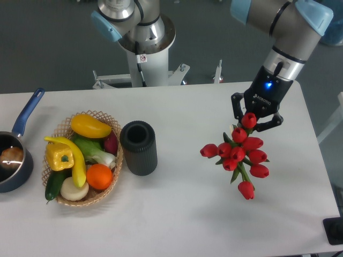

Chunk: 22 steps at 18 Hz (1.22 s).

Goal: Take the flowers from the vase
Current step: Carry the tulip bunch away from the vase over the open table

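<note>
The flowers (238,154), a bunch of red closed tulips with green leaves, hang over the right half of the white table, blooms facing the camera. My gripper (254,116) sits just behind the top of the bunch and is shut on it. The stems are mostly hidden behind the blooms, and I cannot tell whether the bunch touches the table. The vase (139,147), dark and ribbed with a round mouth, stands upright and empty at centre left, well to the left of the bunch.
A wicker basket (112,133) of vegetables and fruit touches the vase's left side. A blue-handled saucepan (24,119) sits at the left edge. The robot's base (143,40) stands behind the table. A black object (333,230) sits at the bottom right corner.
</note>
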Each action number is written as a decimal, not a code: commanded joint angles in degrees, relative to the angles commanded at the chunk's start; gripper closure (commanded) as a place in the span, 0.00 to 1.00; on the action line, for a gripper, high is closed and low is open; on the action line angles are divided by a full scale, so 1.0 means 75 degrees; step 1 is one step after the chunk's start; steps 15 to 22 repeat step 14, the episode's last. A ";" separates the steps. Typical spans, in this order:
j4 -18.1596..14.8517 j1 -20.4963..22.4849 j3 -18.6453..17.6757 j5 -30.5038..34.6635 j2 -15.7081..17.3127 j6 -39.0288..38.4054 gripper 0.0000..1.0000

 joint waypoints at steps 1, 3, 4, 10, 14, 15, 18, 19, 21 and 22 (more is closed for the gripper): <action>-0.0035 -0.0164 0.0163 0.0457 -0.0082 -0.0023 0.91; -0.0036 -0.0434 0.0398 0.1080 -0.0223 -0.0035 0.91; -0.0047 -0.0447 0.0469 0.1280 -0.0281 -0.0024 0.91; -0.0082 -0.0575 0.0657 0.1832 -0.0387 0.0000 0.91; -0.0059 -0.0623 0.0646 0.1973 -0.0411 -0.0012 0.93; -0.0059 -0.0623 0.0646 0.1973 -0.0411 -0.0012 0.93; -0.0059 -0.0623 0.0646 0.1973 -0.0411 -0.0012 0.93; -0.0059 -0.0623 0.0646 0.1973 -0.0411 -0.0012 0.93; -0.0059 -0.0623 0.0646 0.1973 -0.0411 -0.0012 0.93; -0.0059 -0.0623 0.0646 0.1973 -0.0411 -0.0012 0.93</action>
